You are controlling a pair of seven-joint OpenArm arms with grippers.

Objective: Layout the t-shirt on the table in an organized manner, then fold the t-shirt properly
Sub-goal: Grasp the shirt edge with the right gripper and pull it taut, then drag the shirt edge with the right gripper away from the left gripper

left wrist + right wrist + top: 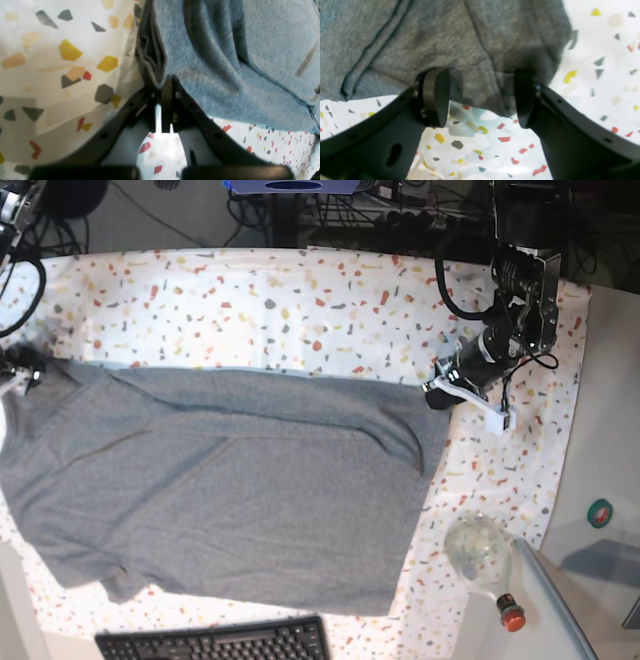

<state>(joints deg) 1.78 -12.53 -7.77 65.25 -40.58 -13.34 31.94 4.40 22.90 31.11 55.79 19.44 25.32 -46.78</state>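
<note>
The t-shirt [230, 480] lies spread across the table [300, 300], mostly flat, reaching from one claw to the other. I judge it light, soft and limp: it will sag and crease wherever I let go, and it should drag easily over the tablecloth without sliding off on its own. Nothing about it is fragile. The best places to take hold look like hems and corners, where the doubled edge gives the pads something thick to bite.

My left claw [163, 82] is clamped tight on the cloth; in its wrist view a bunched fold of grey fabric runs up from just ahead of its tips, and the body of the shirt spreads off to the right of them. In the base view that claw [437, 393] sits at the shirt's corner near the top edge.

My right claw [480, 97] stands wide apart, holding nothing. The shirt's edge hangs just beyond and between its fingers [437, 97], a drooping corner dipping down towards the right one, with bare speckled cloth below.

As for looks: heather grey, fuzzy, short-sleeved. A stitched seam shows left of the right claw. Long shallow wrinkles cross the middle, one bottom corner is tucked under, and I think the edges need pulling straight before any fold.
</note>
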